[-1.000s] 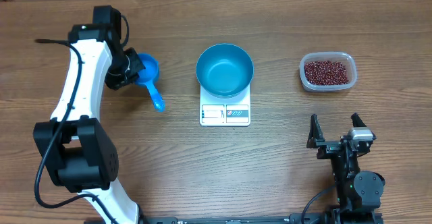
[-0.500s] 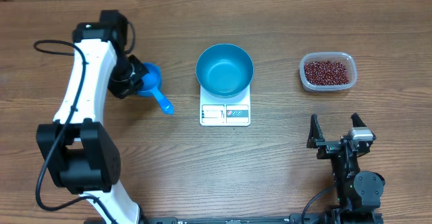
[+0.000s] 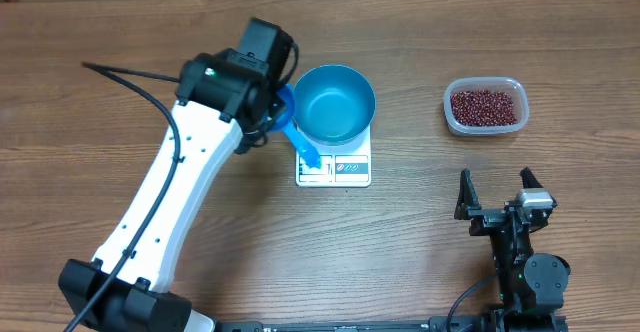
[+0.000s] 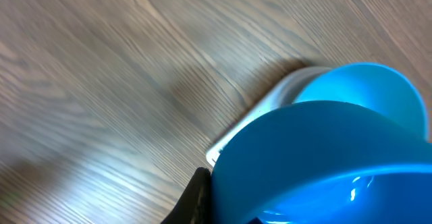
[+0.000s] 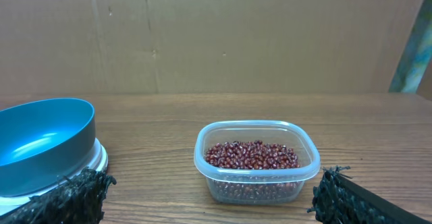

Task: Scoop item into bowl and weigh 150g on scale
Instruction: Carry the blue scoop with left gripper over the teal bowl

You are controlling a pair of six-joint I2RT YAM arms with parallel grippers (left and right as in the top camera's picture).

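Overhead, L gripper (image 3: 270, 112) clamps scoop (image 3: 300, 140) beside bowl (image 3: 333, 102) on scale (image 3: 335, 169), R gripper (image 3: 495, 184) wide open, empty; L wrist: scoop crowds bowl, may knock it; R wrist: beans (image 5: 251, 155) sit in tub (image 5: 256, 133), close ahead, spill risk.

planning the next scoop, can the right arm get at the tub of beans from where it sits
Probably yes. The right pincer stands open, facing the tub, with only bare table between them; the left arm and its scoop are over by the bowl.
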